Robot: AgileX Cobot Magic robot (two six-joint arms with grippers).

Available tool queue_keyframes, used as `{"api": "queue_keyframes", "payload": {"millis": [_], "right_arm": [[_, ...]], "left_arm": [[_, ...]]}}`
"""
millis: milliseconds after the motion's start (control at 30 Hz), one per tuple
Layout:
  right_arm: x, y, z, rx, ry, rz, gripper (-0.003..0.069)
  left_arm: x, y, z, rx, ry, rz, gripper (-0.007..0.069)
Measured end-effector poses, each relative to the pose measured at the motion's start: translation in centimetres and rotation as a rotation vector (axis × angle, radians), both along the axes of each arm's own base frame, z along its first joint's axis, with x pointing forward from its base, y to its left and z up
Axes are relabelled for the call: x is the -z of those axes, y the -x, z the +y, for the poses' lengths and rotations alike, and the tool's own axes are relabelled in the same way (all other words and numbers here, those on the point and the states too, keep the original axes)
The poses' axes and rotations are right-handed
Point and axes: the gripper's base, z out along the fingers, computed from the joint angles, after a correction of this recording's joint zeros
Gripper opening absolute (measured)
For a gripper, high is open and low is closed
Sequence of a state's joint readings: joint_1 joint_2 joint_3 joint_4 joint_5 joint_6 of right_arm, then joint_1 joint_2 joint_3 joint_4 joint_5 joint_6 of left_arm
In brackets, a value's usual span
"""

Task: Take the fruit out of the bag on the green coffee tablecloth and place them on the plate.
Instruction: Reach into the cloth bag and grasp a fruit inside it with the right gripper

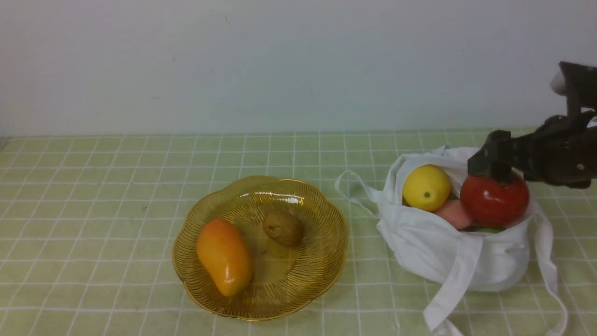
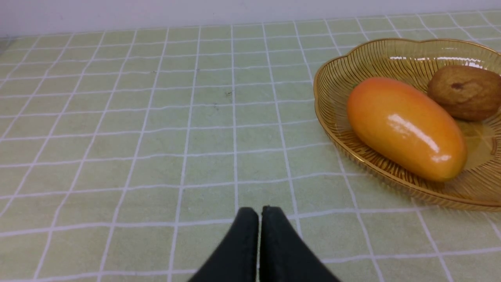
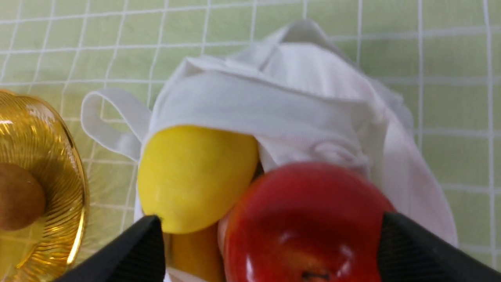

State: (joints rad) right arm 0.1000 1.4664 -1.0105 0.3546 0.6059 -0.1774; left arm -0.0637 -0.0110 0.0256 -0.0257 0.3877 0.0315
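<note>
The bag [image 1: 466,252] trails its strap nearest the front camera on the green coffee tablecloth [image 1: 93,210]. A lemon [image 1: 426,187], a pinkish fruit [image 1: 451,213] and a red apple [image 1: 494,201] fill its mouth, with the right gripper [image 1: 489,163] just above the apple. The plate [image 1: 322,263] holds an orange fruit [image 1: 225,256] and a brown fruit [image 1: 283,227]. In the left wrist view the left gripper [image 2: 259,213] is pressed together, empty. In the right wrist view the right gripper's fingers [image 3: 129,250] stand wide apart, flanking the apple.
</note>
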Motion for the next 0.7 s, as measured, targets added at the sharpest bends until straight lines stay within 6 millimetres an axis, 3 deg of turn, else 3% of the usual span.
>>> {"api": "queue_keyframes", "payload": {"millis": [167, 367, 700], "right_arm": [[0.3, -0.6, -0.2, -0.012, 0.058, -0.004, 0.0691], [2.3, -1.4, -0.1, -0.015, 0.074, 0.068, 0.0691], [2.7, -1.9, 0.0, -0.008, 0.065, 0.074, 0.068]], "left_arm": [[0.0, 0.0, 0.0, 0.0, 0.0, 0.0, -0.0008], [0.0, 0.0, 0.0, 0.0, 0.0, 0.0, -0.0008], [0.0, 0.0, 0.0, 0.0, 0.0, 0.0, -0.0008]]}}
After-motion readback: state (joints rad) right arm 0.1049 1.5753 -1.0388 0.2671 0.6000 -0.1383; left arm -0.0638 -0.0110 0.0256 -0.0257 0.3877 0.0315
